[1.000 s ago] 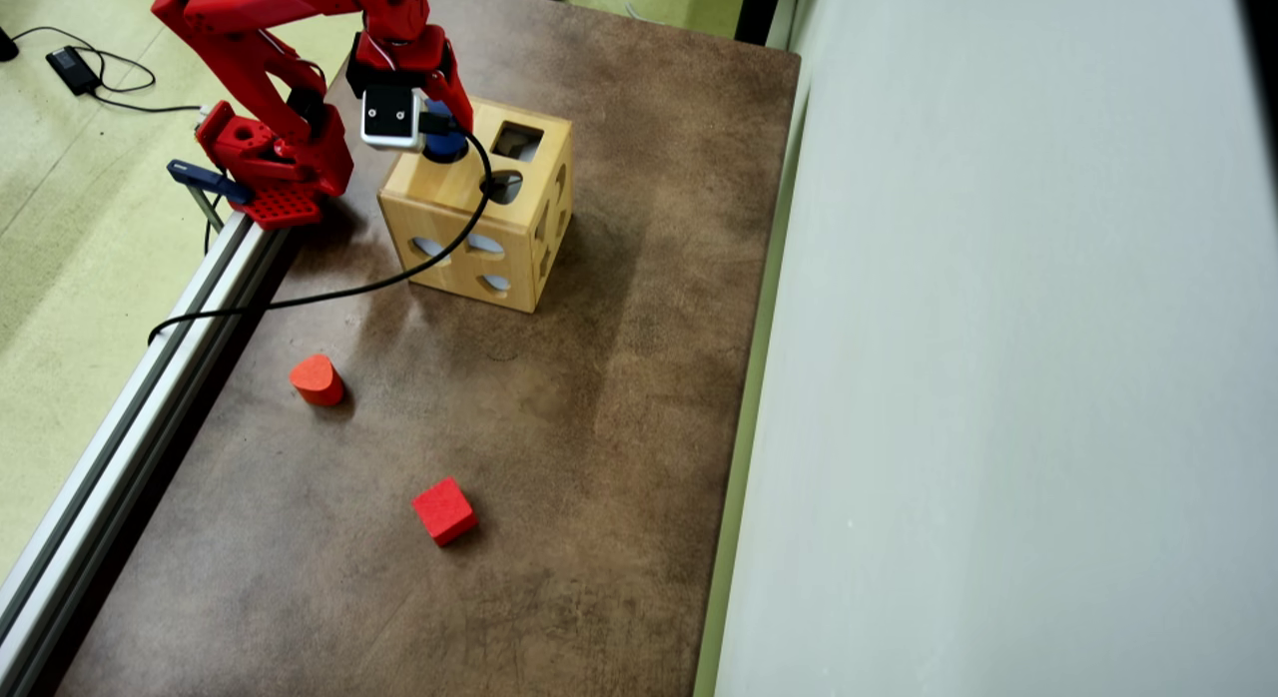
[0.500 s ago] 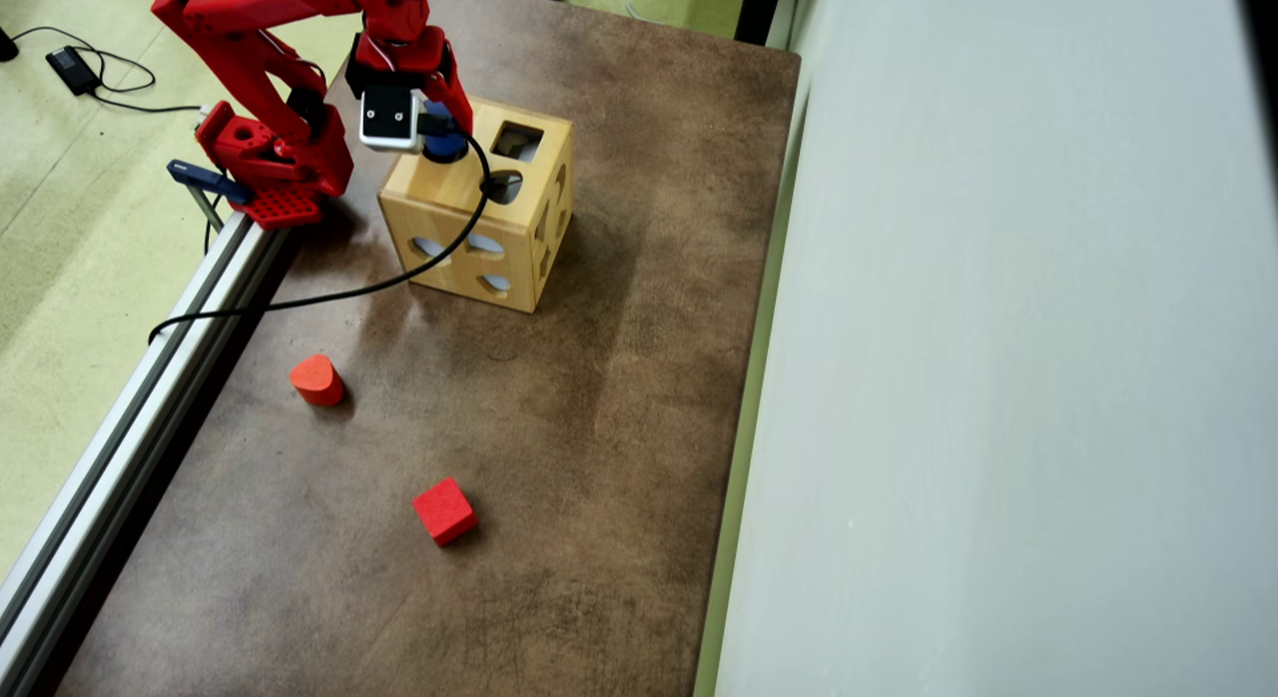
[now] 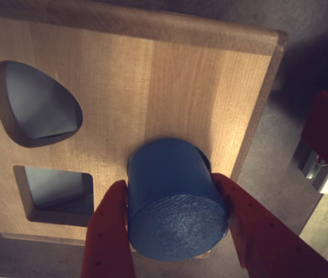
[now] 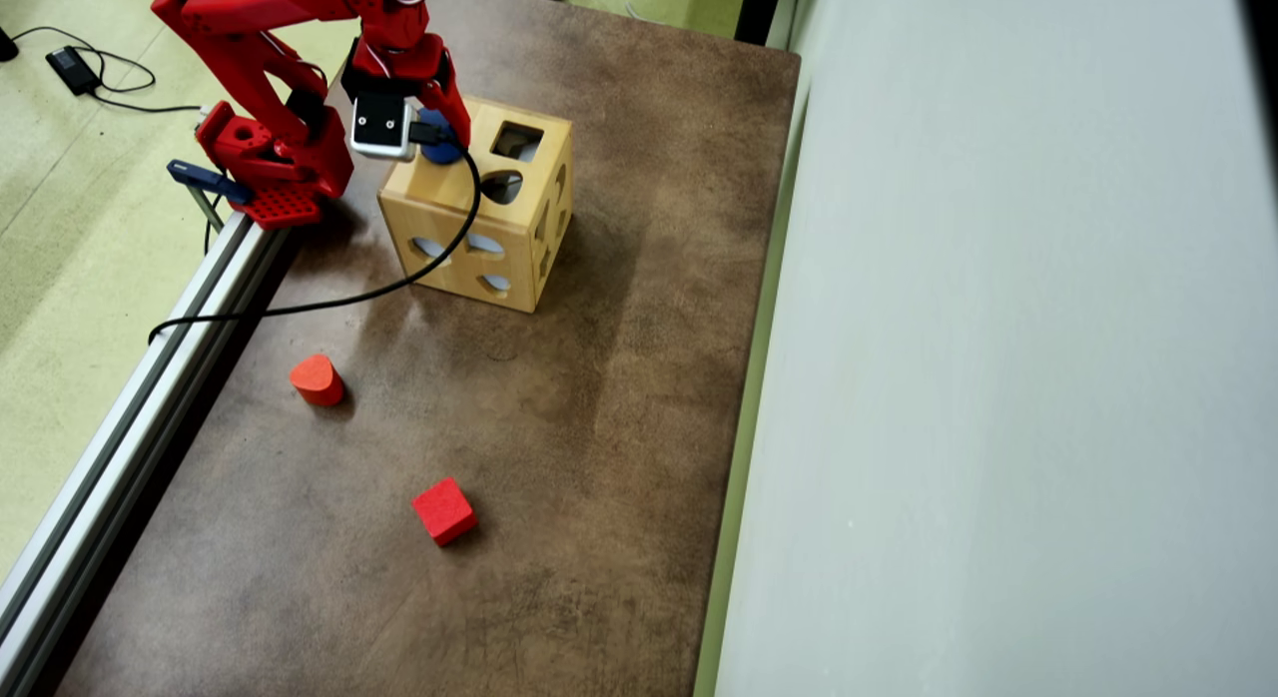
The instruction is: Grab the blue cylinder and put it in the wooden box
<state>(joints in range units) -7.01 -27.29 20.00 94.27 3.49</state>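
My gripper [image 3: 168, 180] is shut on the blue cylinder [image 3: 175, 202], one red finger on each side. I hold it against the top face of the wooden box [image 3: 169, 87], near that face's right edge. A dark arc of a round hole shows just beside the cylinder's far end. How deep it sits in the hole is hidden. A teardrop hole [image 3: 36, 104] and a square hole [image 3: 59, 188] lie to the left. In the overhead view the gripper [image 4: 439, 138] and cylinder [image 4: 440, 150] are at the far left corner of the box [image 4: 439, 203].
An orange-red rounded block [image 4: 317, 378] and a red cube [image 4: 444, 510] lie on the brown table nearer the front. A black cable [image 4: 399, 278] hangs across the box's left side. An aluminium rail [image 4: 150, 377] runs along the table's left edge. A wall [image 4: 998, 377] bounds the right.
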